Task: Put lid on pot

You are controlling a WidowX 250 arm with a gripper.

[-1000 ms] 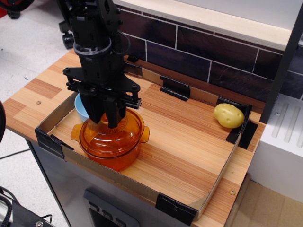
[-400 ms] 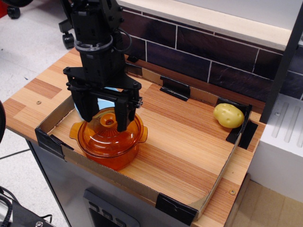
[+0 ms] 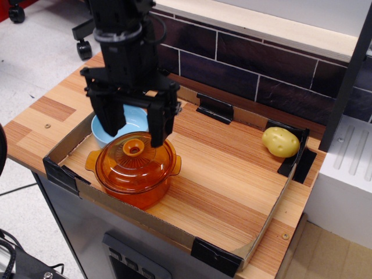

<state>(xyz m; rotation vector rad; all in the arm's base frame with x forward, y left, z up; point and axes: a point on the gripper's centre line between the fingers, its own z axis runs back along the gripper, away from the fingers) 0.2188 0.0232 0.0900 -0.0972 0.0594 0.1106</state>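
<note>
Orange pot [image 3: 138, 180] sat at the tray's [image 3: 232, 192] near-left end, the lid [image 3: 135, 160] seated level on its rim, knob up. Blue bowl [image 3: 125, 123] just behind. Gripper [image 3: 136, 127] hung directly above the knob, fingers spread wide, holding nothing and touching neither lid nor pot. Task looked complete; a straight lift remained.

Wood table [image 3: 232, 174] w/ pot [image 3: 136, 177], bowl [image 3: 107, 125], potato [image 3: 281, 142].

arm [image 3: 124, 35]: matte blk | gripper [image 3: 135, 123]: blk, 2 fingers | poss. cable loop
</note>
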